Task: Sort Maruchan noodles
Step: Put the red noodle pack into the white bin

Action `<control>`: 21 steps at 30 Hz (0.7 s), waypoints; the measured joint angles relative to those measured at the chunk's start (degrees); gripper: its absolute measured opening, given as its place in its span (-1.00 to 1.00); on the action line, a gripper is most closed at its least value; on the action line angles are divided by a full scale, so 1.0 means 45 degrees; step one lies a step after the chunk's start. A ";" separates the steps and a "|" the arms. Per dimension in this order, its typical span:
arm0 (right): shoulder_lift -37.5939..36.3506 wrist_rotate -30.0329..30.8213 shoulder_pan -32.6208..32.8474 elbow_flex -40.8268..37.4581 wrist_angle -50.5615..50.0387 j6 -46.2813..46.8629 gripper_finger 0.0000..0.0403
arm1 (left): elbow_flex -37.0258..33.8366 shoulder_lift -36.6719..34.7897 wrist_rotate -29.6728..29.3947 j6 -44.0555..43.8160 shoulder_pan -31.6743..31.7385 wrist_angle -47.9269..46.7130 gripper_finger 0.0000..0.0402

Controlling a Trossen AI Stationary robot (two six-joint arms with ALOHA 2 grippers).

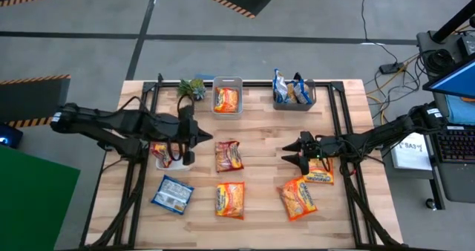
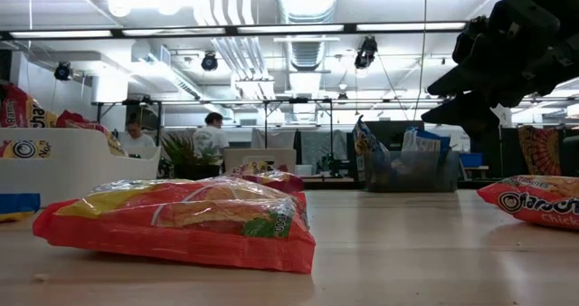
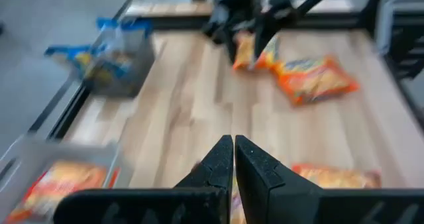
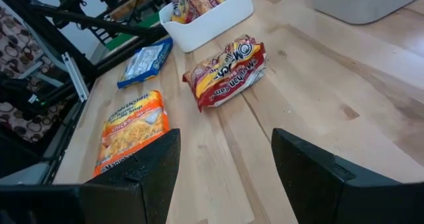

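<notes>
Maruchan noodles lie flat on the wooden table: a red packet (image 1: 228,156) (image 4: 225,71) in the middle, an orange one (image 1: 230,200) (image 4: 132,128) and a blue one (image 1: 172,194) nearer the front, and two orange ones (image 1: 298,197) (image 1: 319,173) at the right. My left gripper (image 1: 199,137) (image 3: 234,151) is shut and holds nothing, raised beside the white bin (image 1: 162,162). My right gripper (image 1: 295,153) (image 4: 225,171) hangs open and holds nothing above the table, right of the red packet, next to the orange packets.
The white bin (image 4: 209,12) holds red packets. At the far edge, a grey bin (image 1: 227,96) holds an orange packet and another grey bin (image 1: 293,91) holds blue ones. A small green plant (image 1: 193,88) stands left of them. Black frame rails run along the table's sides.
</notes>
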 joint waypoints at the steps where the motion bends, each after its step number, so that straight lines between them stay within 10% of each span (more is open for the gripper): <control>1: 0.0000 0.0000 0.0000 0.0000 0.0000 -0.0025 0.12 | 0.0259 0.0043 -0.0172 -0.0176 0.0000 -0.0609 -1.00; 8: 0.0000 0.0000 0.0000 0.0000 -0.0005 -0.0321 0.12 | 0.1077 0.0482 -0.1065 -0.1843 0.0009 -0.3391 -1.00; 21: 0.0000 -0.0010 0.0000 0.0000 -0.0026 -0.0814 0.12 | 0.0101 0.3320 -0.0892 -0.2341 0.0010 -0.1513 -0.84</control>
